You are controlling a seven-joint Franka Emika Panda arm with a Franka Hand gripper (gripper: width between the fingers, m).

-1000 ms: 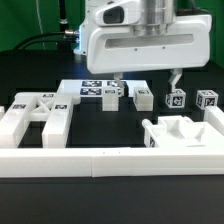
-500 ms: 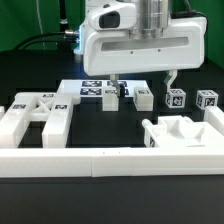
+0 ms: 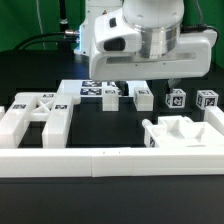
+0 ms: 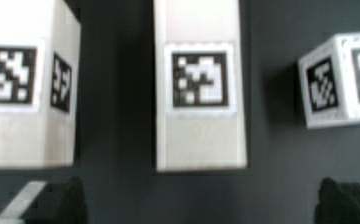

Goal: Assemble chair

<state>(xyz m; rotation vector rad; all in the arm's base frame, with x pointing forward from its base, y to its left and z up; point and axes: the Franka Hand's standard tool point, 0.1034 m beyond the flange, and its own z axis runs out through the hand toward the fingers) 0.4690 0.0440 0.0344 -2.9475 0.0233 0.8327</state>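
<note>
The claw (image 4: 198,198) stands wide open and holds nothing; it hangs above a white tagged post (image 4: 198,85) on the black desk (image 4: 115,90).

Brightly and evenly lit from overhead in the exterior view. Matte-white plastic chair pieces (image 3: 35,115) close to washed out against the black tabletop (image 3: 110,205), with only faint grey shading on their sides. Mild glare on the glossy white arm housing (image 3: 150,45); grey shade on its underside. Low resolution, edges slightly fuzzy. Dimmer and softer in the wrist view: black-and-white square tags (image 4: 198,78) on the white square posts (image 4: 198,150) smeared, 2 dark fingertips (image 4: 49,200) of the gripper (image 4: 195,205) out of focus.
</note>
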